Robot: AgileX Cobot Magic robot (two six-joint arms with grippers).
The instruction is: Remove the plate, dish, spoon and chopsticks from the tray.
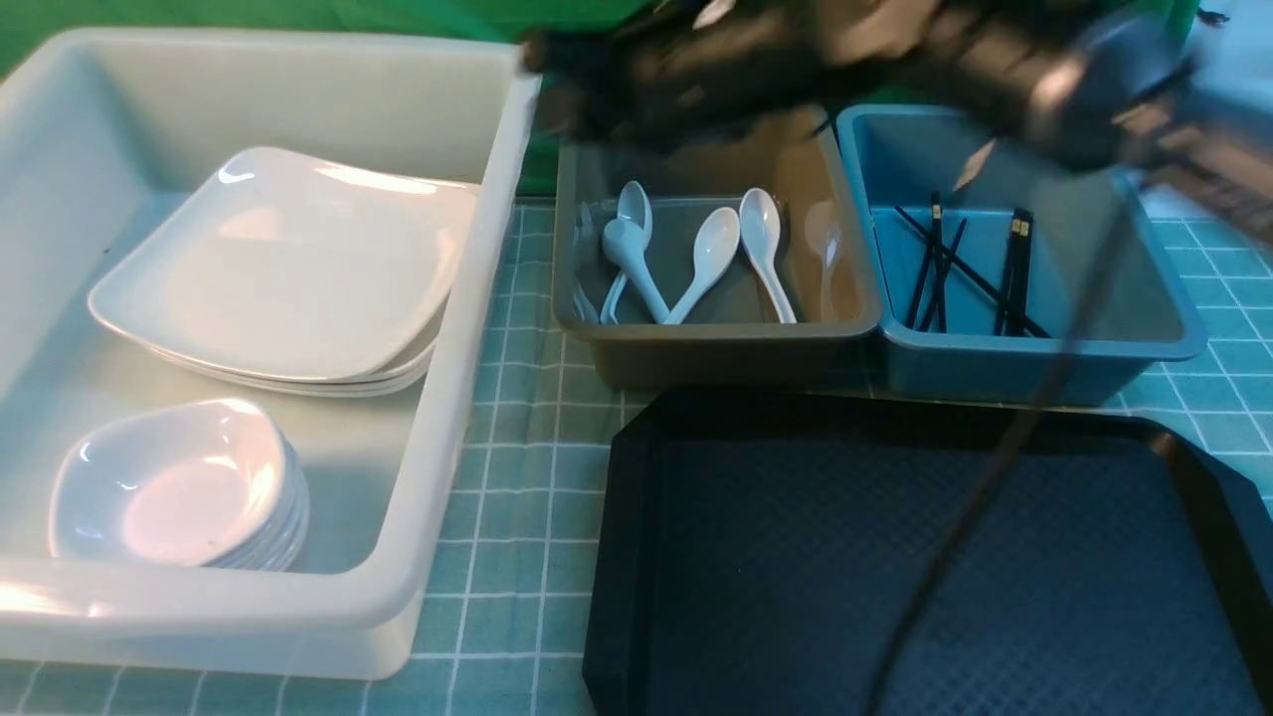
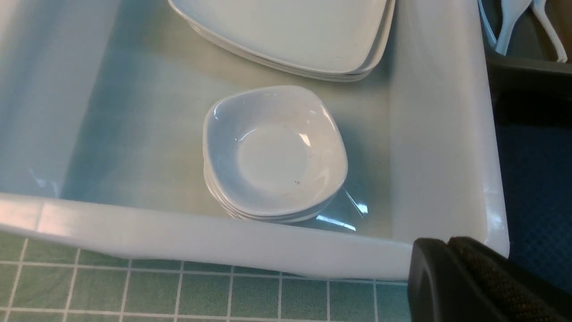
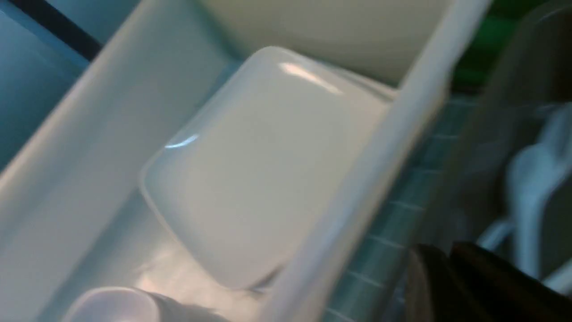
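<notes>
- Front view: tray (image 1: pixel 925 567) fills the lower right, bare; plate (image 1: pixel 288 264) tops the stack in the white tub (image 1: pixel 60 597), left; right arm (image 1: pixel 895 60) blurs across the top, its finger state unclear
- Left wrist view: left gripper (image 2: pixel 451 277), lower right, pinched together on nothing; dish (image 2: pixel 275 150) mid-frame
- Right wrist view: plate centre, lying flat, away from the dark finger (image 3: pixel 473 286); right arm looks nearer

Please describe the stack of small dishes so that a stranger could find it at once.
Look in the big white tub on the left of the table. The stack of small dishes sits in its near corner. Unlike the wide, flat square plates behind it, these are small, deep and rounded.
</notes>
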